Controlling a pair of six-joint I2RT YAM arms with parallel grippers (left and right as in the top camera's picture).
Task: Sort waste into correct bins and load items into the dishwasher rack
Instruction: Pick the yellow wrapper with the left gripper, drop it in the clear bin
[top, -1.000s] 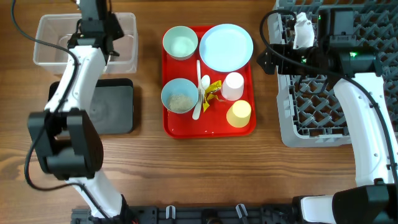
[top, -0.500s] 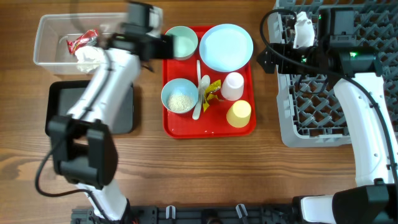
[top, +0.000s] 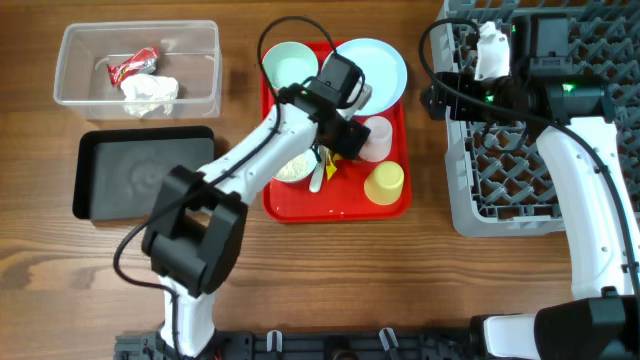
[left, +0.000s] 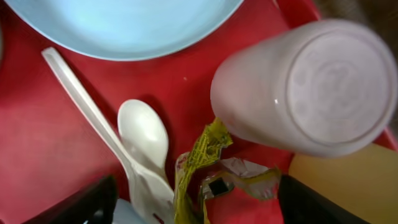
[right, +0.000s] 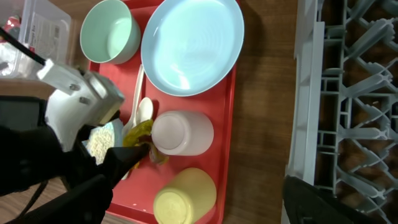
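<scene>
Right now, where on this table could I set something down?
The black tray is bare inside. Bare wood runs along the near edge of the table, below the red tray and rack. The red tray is crowded with dishes, and the left gripper hangs open over the yellow wrapper there.

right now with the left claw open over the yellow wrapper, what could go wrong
1. The yellow wrapper lies between the white spoon and the pink cup, so the open left claw might pinch the spoon too or shove the cup.
2. The wrapper is thin and crumpled on the red tray; the claw may close on nothing.
</scene>
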